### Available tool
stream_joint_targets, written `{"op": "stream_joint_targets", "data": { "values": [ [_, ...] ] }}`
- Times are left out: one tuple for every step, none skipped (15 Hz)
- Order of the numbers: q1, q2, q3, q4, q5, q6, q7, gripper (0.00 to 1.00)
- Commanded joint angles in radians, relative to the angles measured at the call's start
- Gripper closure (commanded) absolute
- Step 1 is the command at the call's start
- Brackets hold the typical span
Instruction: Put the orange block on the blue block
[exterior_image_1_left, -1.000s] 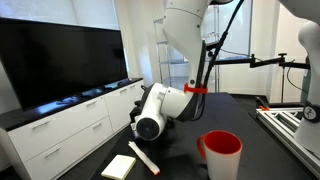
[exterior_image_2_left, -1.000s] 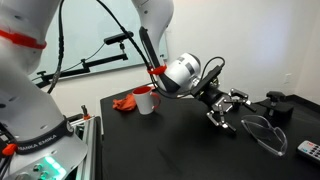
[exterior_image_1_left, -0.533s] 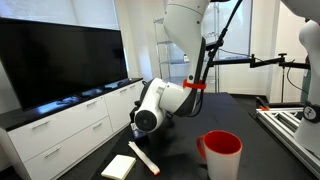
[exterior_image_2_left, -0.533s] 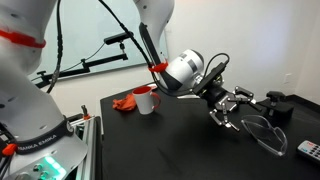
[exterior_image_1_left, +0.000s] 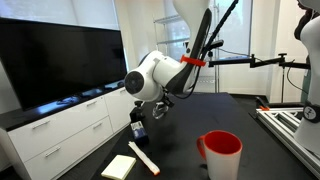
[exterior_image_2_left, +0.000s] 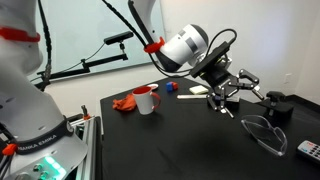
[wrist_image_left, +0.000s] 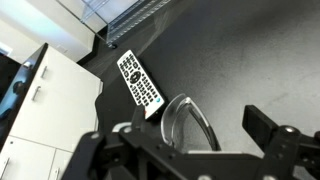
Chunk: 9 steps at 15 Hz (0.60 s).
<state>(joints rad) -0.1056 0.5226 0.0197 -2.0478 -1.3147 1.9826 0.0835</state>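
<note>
The small dark blue block (exterior_image_2_left: 183, 96) sits on the black table behind the red cup, and it also shows in an exterior view (exterior_image_1_left: 138, 128) under the arm. A small orange-red block (exterior_image_2_left: 170, 87) lies right up against it. My gripper (exterior_image_2_left: 232, 90) hangs in the air above the table, away from both blocks, with fingers spread and nothing between them. The wrist view shows the open jaws (wrist_image_left: 190, 150) over clear safety glasses, with neither block in sight.
A red cup (exterior_image_1_left: 222, 155) (exterior_image_2_left: 147, 100) stands on the table. A white stick with a red end (exterior_image_1_left: 143, 158) and a pale yellow pad (exterior_image_1_left: 118, 166) lie near one edge. Clear safety glasses (wrist_image_left: 185, 120) (exterior_image_2_left: 262, 130) and a remote (wrist_image_left: 140, 82) lie below the gripper. A white cabinet (exterior_image_1_left: 60, 125) stands beside the table.
The arm has lifted and swung upward from the table. The gripper is now higher above the glasses, and the blue block shows under the arm.
</note>
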Motion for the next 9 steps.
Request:
{"op": "stream_joint_targets", "data": {
  "values": [
    [-0.044,-0.152,0.004,-0.061,0.204,0.057,-0.101,0.0],
    [-0.049,-0.184,0.001,-0.067,0.267,0.065,-0.125,0.0],
    [-0.048,-0.208,-0.004,-0.069,0.319,0.066,-0.141,0.0],
    [-0.047,-0.226,-0.008,-0.07,0.37,0.072,-0.159,0.0],
    [-0.043,-0.243,-0.011,-0.074,0.412,0.077,-0.171,0.0],
    [-0.038,-0.252,-0.013,-0.075,0.456,0.079,-0.181,0.0],
    [-0.034,-0.255,-0.013,-0.073,0.503,0.084,-0.191,0.0],
    [-0.031,-0.252,-0.013,-0.069,0.551,0.091,-0.203,0.0],
    [-0.027,-0.249,-0.013,-0.067,0.597,0.096,-0.21,0.0]
  ]
}}
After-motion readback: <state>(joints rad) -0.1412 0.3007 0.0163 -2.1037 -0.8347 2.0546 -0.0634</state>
